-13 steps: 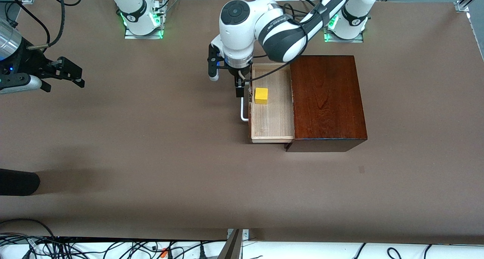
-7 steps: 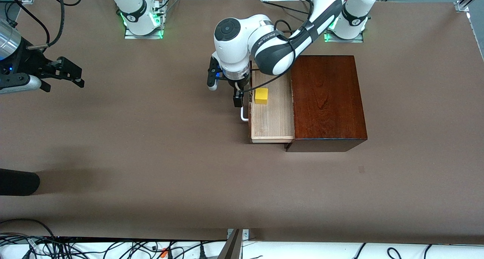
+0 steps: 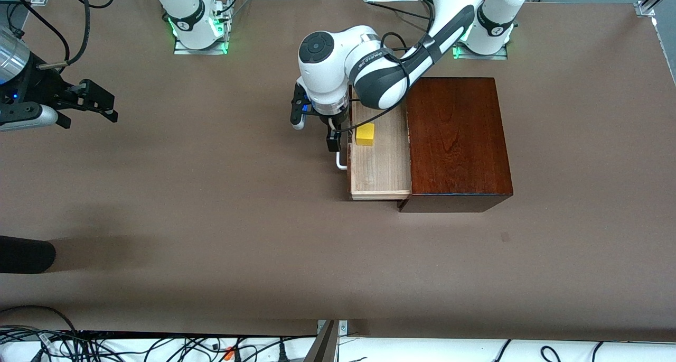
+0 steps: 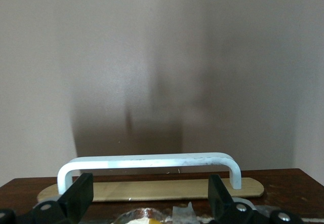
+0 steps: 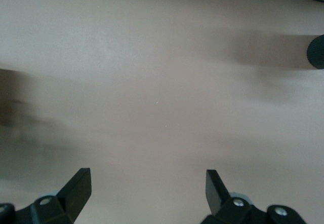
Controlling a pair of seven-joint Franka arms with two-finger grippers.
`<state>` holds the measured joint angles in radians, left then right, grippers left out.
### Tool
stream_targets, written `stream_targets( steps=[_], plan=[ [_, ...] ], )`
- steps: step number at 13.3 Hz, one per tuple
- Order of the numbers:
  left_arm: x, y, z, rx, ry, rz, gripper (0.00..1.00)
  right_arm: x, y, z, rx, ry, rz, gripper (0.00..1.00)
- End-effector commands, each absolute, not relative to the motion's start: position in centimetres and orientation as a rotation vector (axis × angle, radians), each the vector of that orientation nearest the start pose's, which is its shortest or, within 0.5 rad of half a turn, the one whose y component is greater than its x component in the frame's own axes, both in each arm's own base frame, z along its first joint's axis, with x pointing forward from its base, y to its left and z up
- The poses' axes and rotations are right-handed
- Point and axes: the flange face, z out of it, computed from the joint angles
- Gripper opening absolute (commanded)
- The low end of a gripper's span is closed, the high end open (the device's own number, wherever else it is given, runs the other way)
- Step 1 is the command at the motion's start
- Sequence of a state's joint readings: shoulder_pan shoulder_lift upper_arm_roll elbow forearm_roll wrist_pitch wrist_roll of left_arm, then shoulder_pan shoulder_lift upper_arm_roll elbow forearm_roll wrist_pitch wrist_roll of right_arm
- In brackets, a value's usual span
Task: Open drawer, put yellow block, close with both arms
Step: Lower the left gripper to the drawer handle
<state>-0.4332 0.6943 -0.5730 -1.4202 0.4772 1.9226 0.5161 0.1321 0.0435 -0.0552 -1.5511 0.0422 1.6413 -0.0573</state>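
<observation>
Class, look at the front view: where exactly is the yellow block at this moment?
The yellow block lies in the open drawer, on its pale wood floor near the front panel, just beside the left gripper at the white handle.

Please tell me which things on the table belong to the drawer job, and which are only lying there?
Belonging to the job:
- pale wood drawer with white bar handle, pulled open
- small yellow cube, in the drawer
- glossy dark mahogany box
- left gripper, open, at the drawer front
- right gripper, open, waiting at the right arm's end

Only lying about:
- cables along the table edge nearest the front camera
</observation>
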Motion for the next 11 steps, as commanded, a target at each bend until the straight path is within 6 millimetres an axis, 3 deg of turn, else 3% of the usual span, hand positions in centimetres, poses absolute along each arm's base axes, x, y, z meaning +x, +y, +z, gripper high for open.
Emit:
stream_targets(
  steps=[1,6,11],
  plan=[
    [47.1,-53.3,31.7,-2.062,2.166,0.096,1.0,57.1,4.8,62.0,-3.106,-0.192,-0.066,1.0],
    [47.7,-51.5,31.3,-2.053,2.117,0.202,1.0,57.1,4.5,61.9,-3.106,-0.189,-0.064,1.0],
    [50.7,-47.7,32.0,-2.06,2.027,0.261,1.0,57.1,4.3,61.9,-3.105,-0.182,-0.064,1.0]
  ],
)
